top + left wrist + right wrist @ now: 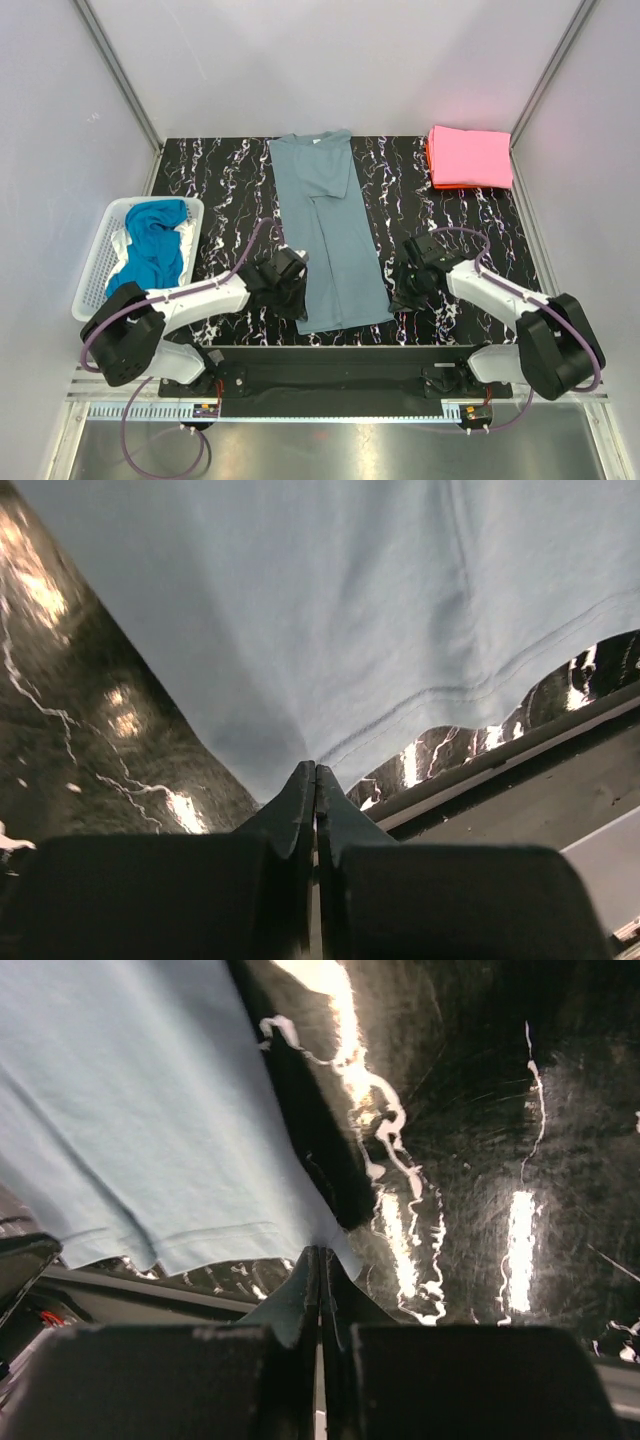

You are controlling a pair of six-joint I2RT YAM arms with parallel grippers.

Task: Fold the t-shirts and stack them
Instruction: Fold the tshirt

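Observation:
A dusty grey-blue t-shirt lies lengthwise down the middle of the black marbled table, folded into a long strip. My left gripper is shut on its near left hem corner; in the left wrist view the cloth puckers into the closed tips of that gripper. At the near right corner, my right gripper pinches the hem, its jaws closed. A folded pink t-shirt sits at the far right, on top of an orange-red one.
A white mesh basket stands at the left edge and holds a crumpled bright blue t-shirt. The table's near edge and a black rail run just in front of the hem. Grey walls close in the left, right and far sides.

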